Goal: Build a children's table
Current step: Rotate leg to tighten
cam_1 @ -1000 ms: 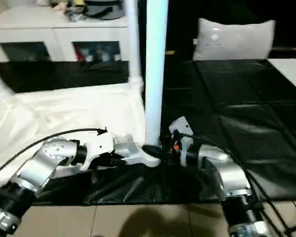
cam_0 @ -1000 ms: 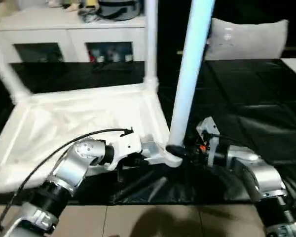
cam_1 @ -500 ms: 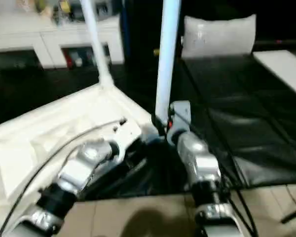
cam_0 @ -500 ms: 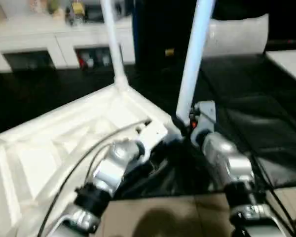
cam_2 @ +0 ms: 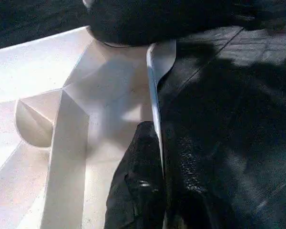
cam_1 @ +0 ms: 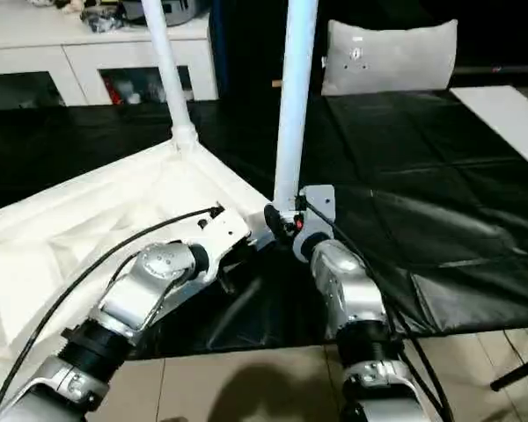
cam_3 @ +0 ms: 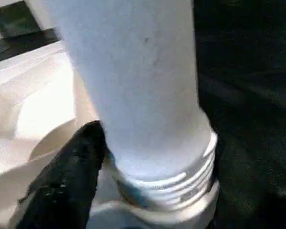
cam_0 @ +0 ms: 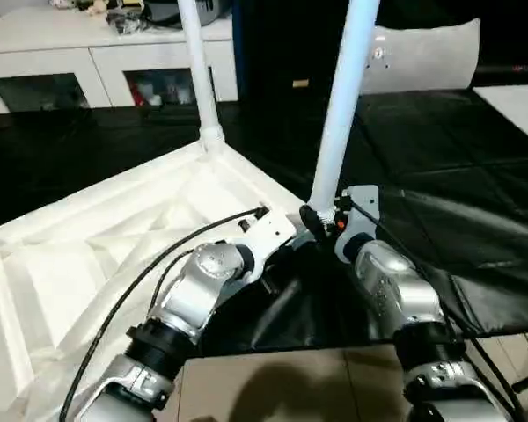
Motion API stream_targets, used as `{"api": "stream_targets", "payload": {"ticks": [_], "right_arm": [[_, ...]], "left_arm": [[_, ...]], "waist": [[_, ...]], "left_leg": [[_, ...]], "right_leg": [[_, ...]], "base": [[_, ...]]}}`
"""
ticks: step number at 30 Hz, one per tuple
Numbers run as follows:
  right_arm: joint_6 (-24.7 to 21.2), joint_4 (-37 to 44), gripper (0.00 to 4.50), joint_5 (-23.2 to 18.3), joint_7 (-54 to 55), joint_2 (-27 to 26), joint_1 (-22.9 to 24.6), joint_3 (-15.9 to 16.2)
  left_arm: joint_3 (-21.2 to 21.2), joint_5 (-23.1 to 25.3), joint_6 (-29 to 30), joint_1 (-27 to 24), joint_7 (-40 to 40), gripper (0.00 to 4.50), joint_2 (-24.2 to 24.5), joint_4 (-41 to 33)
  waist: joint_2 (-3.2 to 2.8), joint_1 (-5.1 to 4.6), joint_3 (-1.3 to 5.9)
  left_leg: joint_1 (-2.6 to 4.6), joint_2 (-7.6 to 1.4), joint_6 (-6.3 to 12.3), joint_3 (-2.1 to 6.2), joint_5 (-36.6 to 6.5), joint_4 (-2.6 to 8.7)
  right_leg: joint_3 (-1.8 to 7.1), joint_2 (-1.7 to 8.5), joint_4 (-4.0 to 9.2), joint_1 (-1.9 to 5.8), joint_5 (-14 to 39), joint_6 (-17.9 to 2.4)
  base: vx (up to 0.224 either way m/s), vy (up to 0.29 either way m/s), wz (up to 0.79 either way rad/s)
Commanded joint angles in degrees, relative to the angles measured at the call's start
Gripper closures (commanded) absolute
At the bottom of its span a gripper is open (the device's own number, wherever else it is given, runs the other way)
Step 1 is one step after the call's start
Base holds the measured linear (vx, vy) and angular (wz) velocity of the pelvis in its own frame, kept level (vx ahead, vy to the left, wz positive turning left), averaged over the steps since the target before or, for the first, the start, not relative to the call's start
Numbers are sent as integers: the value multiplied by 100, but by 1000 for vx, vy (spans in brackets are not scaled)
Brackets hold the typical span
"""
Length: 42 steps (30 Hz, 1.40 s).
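The children's table top [cam_0: 114, 255] lies upside down on the black mat, ribbed underside up. One white leg [cam_0: 198, 70] stands in the far corner socket. A second leg [cam_0: 339, 105] stands upright in the near corner socket. Its screw thread [cam_3: 181, 186] shows just above the socket rim. My right gripper [cam_0: 315, 218] is at this leg's foot, against the tube. My left gripper [cam_2: 158, 143] is shut on the top's thin rim [cam_2: 152, 86] next to that corner, one finger on each side.
A black mat [cam_0: 440, 176] covers the work table under and to the right of the top. A white cabinet [cam_0: 88, 61] and a pale cushion [cam_0: 422, 57] stand at the back. Tiled floor [cam_0: 290, 387] runs along the front, and cables trail over both forearms.
The whole picture has shifted and turned, so the camera moved. My right forearm now reaches the leg's foot from the front instead of from its right. The left gripper keeps its hold.
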<state>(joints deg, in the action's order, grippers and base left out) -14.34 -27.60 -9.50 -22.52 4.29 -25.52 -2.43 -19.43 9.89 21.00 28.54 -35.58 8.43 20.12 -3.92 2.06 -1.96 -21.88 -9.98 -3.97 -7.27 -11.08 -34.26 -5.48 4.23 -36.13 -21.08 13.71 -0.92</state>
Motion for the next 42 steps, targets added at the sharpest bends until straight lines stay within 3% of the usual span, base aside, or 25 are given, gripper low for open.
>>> {"api": "stream_targets", "payload": {"ticks": [1,6,8,10,16,20,22,25,26,29,30,32,36,42], "right_arm": [[-94,365,49,-137,-629,203,241,186],[27,742,8,-350,-1454,769,474,143],[86,749,8,-353,-1589,901,486,125],[299,853,8,-336,-2222,1502,503,121],[491,980,8,-232,-2917,2047,447,294],[628,900,8,-126,-3459,2336,366,594],[646,1035,8,-215,-4088,2513,402,868],[653,1066,8,-226,-4255,2550,409,927],[614,1063,8,-287,-4598,2599,382,1056],[613,946,8,-268,-4939,2641,299,1241],[640,835,32,-226,-4984,2622,239,1292],[643,776,32,-212,-4987,2609,206,1304],[637,607,80,-214,-5109,2548,99,1358],[707,478,132,-215,-5289,2558,56,1391]], "left_arm": [[6,107,-347,195,-168,450,274,157],[-112,57,-609,195,-641,450,537,302],[-152,59,-693,199,-751,450,600,352],[-343,-2,-1012,116,-1286,450,870,348],[-625,-61,-1854,54,-2143,450,1287,449],[-716,-231,-2192,38,-2752,450,1445,450],[-783,-279,-2375,128,-2948,450,1475,567],[-791,-301,-2482,157,-3019,450,1477,624],[-806,-341,-2701,218,-3219,450,1483,745],[-847,-371,-2895,284,-3456,450,1500,852],[-872,-361,-2962,309,-3540,450,1506,882],[-878,-359,-2991,321,-3572,450,1504,897],[-895,-393,-3045,327,-3670,450,1500,875],[-884,-404,-3079,331,-3738,450,1486,836]], "waist": [[38,30,315],[48,53,363],[47,57,349],[59,76,340],[65,115,312],[69,175,330],[103,190,328],[100,221,333],[124,239,334],[116,311,340],[112,322,341],[115,327,340],[110,356,346],[134,384,359]], "left_leg": [[-5,-269,487,36,-589,394],[-19,-282,851,21,-102,314],[-13,-282,888,7,-184,317],[-3,-296,874,0,-384,321],[15,-299,801,-27,-580,340],[34,-321,796,-47,-505,329],[21,-319,871,-58,-476,320],[21,-324,914,-61,-461,311],[21,-326,938,-68,-425,309],[31,-340,954,-74,-397,302],[34,-347,944,-70,-395,307],[39,-347,927,-70,-405,308],[36,-346,863,-74,-421,309],[28,-343,931,-77,-284,291]], "right_leg": [[334,449,471,306,-297,-1189],[318,466,364,308,-1201,-1386],[314,468,380,295,-1044,-1429],[319,473,411,303,-719,-1424],[332,459,441,274,-251,-1387],[336,454,403,254,-368,-1467],[334,456,390,262,-438,-1477],[337,465,391,253,-391,-1469],[340,462,389,248,-404,-1470],[344,467,377,229,-362,-1477],[343,469,370,226,-365,-1484],[342,467,371,220,-333,-1494],[341,471,368,223,-306,-1503],[337,470,345,228,-458,-1503]], "base": [[0,0,0],[0,0,0],[0,0,0],[0,0,0],[0,0,0],[0,0,0],[0,0,0],[0,0,0],[0,0,0],[0,0,0],[0,0,0],[0,0,0],[0,0,0],[0,0,0]]}}
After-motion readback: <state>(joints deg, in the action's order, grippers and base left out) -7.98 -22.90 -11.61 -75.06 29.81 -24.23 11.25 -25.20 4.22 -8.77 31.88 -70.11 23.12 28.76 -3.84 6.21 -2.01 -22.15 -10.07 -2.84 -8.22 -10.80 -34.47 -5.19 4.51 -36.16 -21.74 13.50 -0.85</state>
